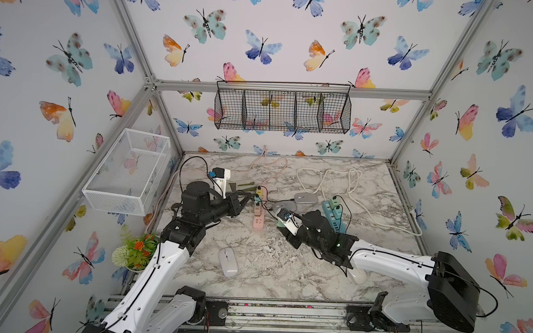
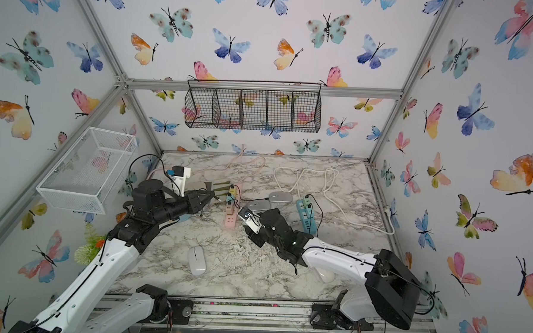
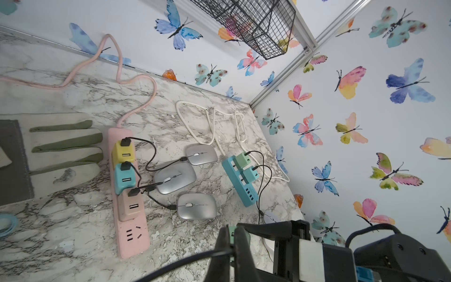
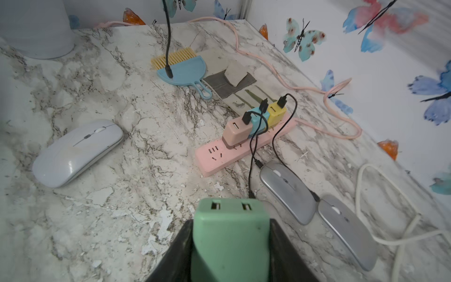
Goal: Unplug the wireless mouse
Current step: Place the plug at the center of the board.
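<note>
Toward the front of the marble table (image 1: 284,285), between the two arms, the white wireless mouse (image 1: 228,262) lies flat on its own, touching no cable and well apart from the pink power strip (image 1: 258,219); the left gripper (image 1: 250,200) hovers high above the table, its jaws pressed together on a thin black cable (image 4: 168,36); the cable hangs straight down and its plug end dangles free, seen in the right wrist view in front of a blue dustpan (image 4: 188,73); the right gripper (image 4: 230,225) is clamped on a green adapter (image 4: 230,244), one jaw on each side, just beside the near end of the pink strip; the adapter's two ports stand empty; three silver mice (image 3: 174,178) lie between the pink strip and a blue power strip (image 3: 240,188), and black leads run from them toward the chargers on the pink strip; a second white mouse (image 1: 357,275) shows partly under the right arm, near the table's front right.
</note>
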Motion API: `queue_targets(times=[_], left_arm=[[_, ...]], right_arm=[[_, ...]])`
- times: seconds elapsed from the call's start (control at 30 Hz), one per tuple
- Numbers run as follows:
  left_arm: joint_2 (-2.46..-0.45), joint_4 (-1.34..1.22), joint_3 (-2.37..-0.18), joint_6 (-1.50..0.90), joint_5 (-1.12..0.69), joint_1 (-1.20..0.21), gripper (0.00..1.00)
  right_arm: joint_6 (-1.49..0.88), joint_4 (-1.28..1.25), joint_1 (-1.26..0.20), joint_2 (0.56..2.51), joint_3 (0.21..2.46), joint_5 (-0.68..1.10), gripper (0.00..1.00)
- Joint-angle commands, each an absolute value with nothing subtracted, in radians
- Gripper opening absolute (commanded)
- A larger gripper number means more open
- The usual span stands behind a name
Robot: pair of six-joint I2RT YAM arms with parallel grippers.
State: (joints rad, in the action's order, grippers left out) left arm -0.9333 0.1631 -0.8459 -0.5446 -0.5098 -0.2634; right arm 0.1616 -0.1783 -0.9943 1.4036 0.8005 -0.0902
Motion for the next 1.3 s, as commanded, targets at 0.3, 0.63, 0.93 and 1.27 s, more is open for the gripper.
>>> queue_targets(times=[0.3,0.63,0.93,1.27], left_arm=[[-0.849,0.297,-0.853,-0.583,-0.512,0.096,0.0],[-0.79,0.439,-0.905,-0.543,-0.529,0.307,0.0],[-0.746,0.46,-0.917,-0.541,-0.446,0.311,0.0],[-0.744,0.458,-0.913,-0.541,-0.457,0.31,0.0]], right_arm=[[-0.183,-0.154,-1.117,1.716,1.025,0.044,0.01],[-0.172,-0.048,-1.152,2.061,1.354,0.069,0.01],[-0.155,0.038,-1.15,2.253,1.586,0.047,0.04],[-0.16,0.069,-1.153,2.357,1.711,0.085,0.25]])
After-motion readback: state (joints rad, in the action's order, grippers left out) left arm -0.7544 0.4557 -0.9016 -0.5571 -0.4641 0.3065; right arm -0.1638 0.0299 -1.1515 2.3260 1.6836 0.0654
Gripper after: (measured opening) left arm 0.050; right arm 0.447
